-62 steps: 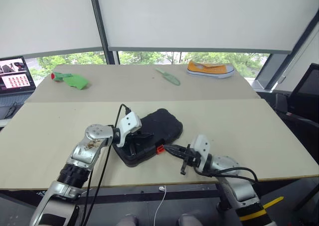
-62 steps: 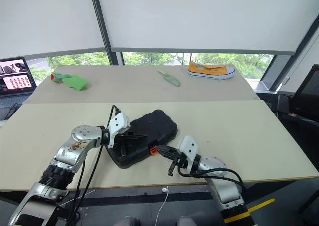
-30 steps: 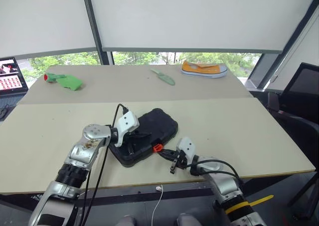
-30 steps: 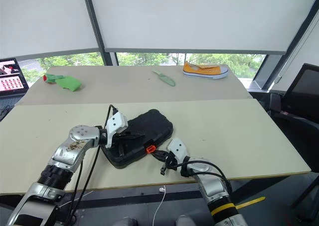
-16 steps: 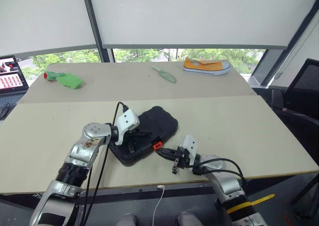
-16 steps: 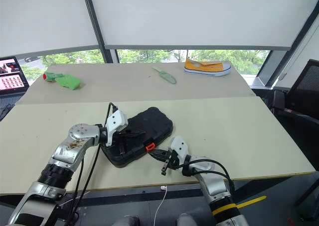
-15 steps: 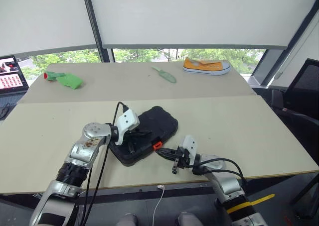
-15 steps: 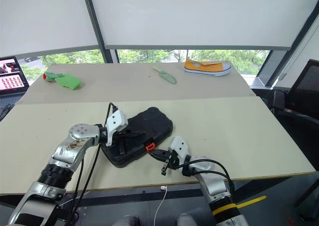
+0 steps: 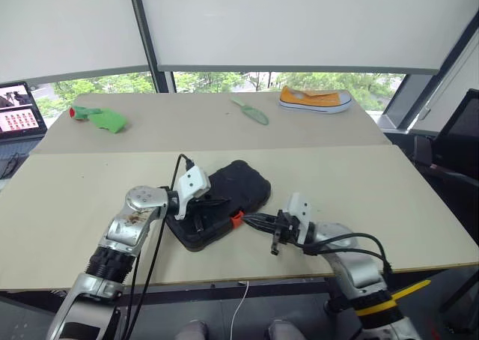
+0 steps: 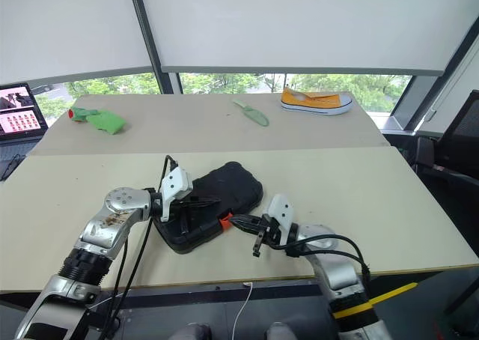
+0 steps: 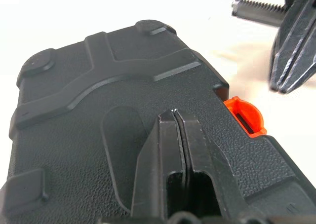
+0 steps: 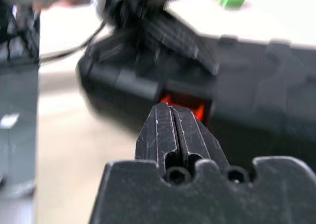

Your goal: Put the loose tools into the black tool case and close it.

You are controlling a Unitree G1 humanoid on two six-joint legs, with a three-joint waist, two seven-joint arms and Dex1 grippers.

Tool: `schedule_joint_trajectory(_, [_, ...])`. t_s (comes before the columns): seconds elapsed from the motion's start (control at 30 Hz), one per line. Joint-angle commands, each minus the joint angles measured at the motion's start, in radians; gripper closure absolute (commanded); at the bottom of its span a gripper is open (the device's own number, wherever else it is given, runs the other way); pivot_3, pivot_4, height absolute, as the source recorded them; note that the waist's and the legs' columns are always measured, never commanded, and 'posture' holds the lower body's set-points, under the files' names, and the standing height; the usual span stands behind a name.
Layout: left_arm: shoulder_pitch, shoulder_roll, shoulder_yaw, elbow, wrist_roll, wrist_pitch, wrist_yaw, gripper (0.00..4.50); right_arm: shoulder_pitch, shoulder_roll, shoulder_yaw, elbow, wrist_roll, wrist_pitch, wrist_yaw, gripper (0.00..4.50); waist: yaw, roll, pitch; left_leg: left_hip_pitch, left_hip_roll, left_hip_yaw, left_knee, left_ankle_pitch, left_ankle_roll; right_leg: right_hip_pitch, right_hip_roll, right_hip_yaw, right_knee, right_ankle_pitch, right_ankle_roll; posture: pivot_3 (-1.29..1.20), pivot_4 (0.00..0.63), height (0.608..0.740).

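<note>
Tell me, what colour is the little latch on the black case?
Orange latch; the left wrist view shows it best.

Tool case (image 9: 221, 201) lying shut on near worktop (image 9: 67, 205), left hand (image 9: 213, 203) atop it, right hand (image 9: 251, 220) just right of it, trowel (image 9: 251, 111) and shoe (image 9: 315, 99) far behind.

An office-like test room: plain tables (image 9: 419, 205), roller blinds (image 9: 299, 25), a monitor (image 9: 19, 109), an office chair (image 9: 460, 141)

The left gripper (image 9: 213, 203) has its fingers pressed together, pointing right and a little down. The right gripper (image 9: 251, 221) is also closed, pointing left.
</note>
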Motion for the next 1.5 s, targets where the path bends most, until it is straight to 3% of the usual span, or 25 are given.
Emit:
schedule_joint_trajectory(0.03, [0.082,0.019,-0.037,0.104,0.042,0.017,-0.005,4.43,0.008,-0.013,0.028,-0.039,-0.01,0.057,-0.008,4.5,-0.002,0.0,0.0,0.0,0.0,0.0,0.0,0.0,0.0,0.0,0.0,0.0,0.0,0.0,0.0,0.0,0.15,0.74])
schedule_joint_trajectory(0.47, [0.081,0.005,-0.035,0.109,0.048,-0.003,0.006,4.43,-0.157,0.166,0.064,0.21,-0.088,-0.006,-0.112,4.5,-0.007,0.002,0.001,-0.001,-0.001,-0.001,0.0,0.0,0.0,-0.001,0.001,0.0,0.0,0.0,0.0,0.0,0.15,0.74])
schedule_joint_trajectory(0.6, [0.089,-0.002,-0.01,0.1,0.017,-0.001,0.004,4.43,-0.16,0.154,0.061,0.213,-0.094,-0.014,-0.095,4.5,-0.008,0.002,0.002,-0.001,-0.001,-0.001,0.0,0.0,0.0,-0.002,0.001,0.0,0.001,0.001,0.001,0.0,0.15,0.74])
schedule_joint_trajectory(0.67, [0.103,-0.019,0.082,0.064,-0.071,0.001,0.013,4.43,-0.129,0.105,0.049,0.152,-0.071,0.0,-0.05,4.5,-0.01,0.003,0.002,-0.001,-0.001,-0.001,0.0,0.0,0.0,-0.001,0.001,0.0,0.001,0.001,0.001,0.0,0.15,0.74])
schedule_joint_trajectory(0.7, [0.116,-0.011,0.122,0.039,-0.113,-0.011,-0.008,4.19,-0.106,0.071,0.031,0.103,-0.036,0.032,-0.016,4.5,-0.011,0.003,0.004,-0.002,-0.001,-0.001,0.0,0.0,0.0,-0.002,0.001,0.0,0.001,0.001,0.001,0.0,0.15,0.74])
schedule_joint_trajectory(0.8, [0.172,0.044,0.203,-0.032,-0.186,-0.043,-0.074,3.46,-0.033,-0.035,-0.016,-0.038,0.059,0.095,0.074,3.71,-0.015,-0.001,0.009,-0.01,0.0,-0.001,0.0,0.001,0.001,-0.004,0.002,0.001,0.001,0.002,0.003,0.0,0.15,0.74])
schedule_joint_trajectory(0.93, [0.259,0.136,0.371,-0.125,-0.302,-0.012,-0.085,2.01,0.053,-0.173,-0.13,-0.12,0.119,0.045,0.15,2.32,-0.018,-0.003,0.017,-0.012,0.001,-0.001,0.0,-0.001,0.006,-0.005,0.004,0.002,0.001,0.003,0.006,0.0,0.15,0.74])
schedule_joint_trajectory(1.13, [0.469,0.286,0.551,-0.095,-0.276,-0.059,-0.095,0.0,0.049,-0.236,-0.275,0.033,0.098,-0.272,0.226,0.28,-0.013,-0.011,0.028,-0.026,0.002,-0.001,0.001,-0.003,0.005,-0.019,0.007,0.002,0.001,0.001,0.003,0.0,0.15,0.74])
schedule_joint_trajectory(1.17, [0.512,0.297,0.578,-0.086,-0.258,-0.074,-0.076,0.0,0.037,-0.246,-0.291,0.079,0.104,-0.313,0.256,0.03,-0.012,-0.012,0.029,-0.027,0.002,-0.001,0.002,-0.004,0.004,-0.02,0.006,0.002,0.001,0.001,0.003,0.0,0.15,0.74])
schedule_joint_trajectory(1.3, [0.65,0.305,0.659,-0.05,-0.219,-0.146,-0.053,0.0,-0.014,-0.292,-0.333,0.238,0.103,-0.384,0.293,0.03,-0.009,-0.015,0.036,-0.027,0.0,0.001,0.002,-0.005,0.003,-0.02,0.003,0.002,0.0,0.001,0.004,0.0,0.15,0.74])
schedule_joint_trajectory(1.5, [0.71,0.29,0.682,-0.029,-0.195,-0.21,-0.011,0.0,-0.039,-0.331,-0.335,0.376,0.065,-0.507,0.328,0.03,0.016,-0.016,0.039,-0.028,0.0,0.002,0.004,-0.005,0.003,-0.021,0.002,0.001,0.001,0.001,0.003,0.0,0.15,0.74])
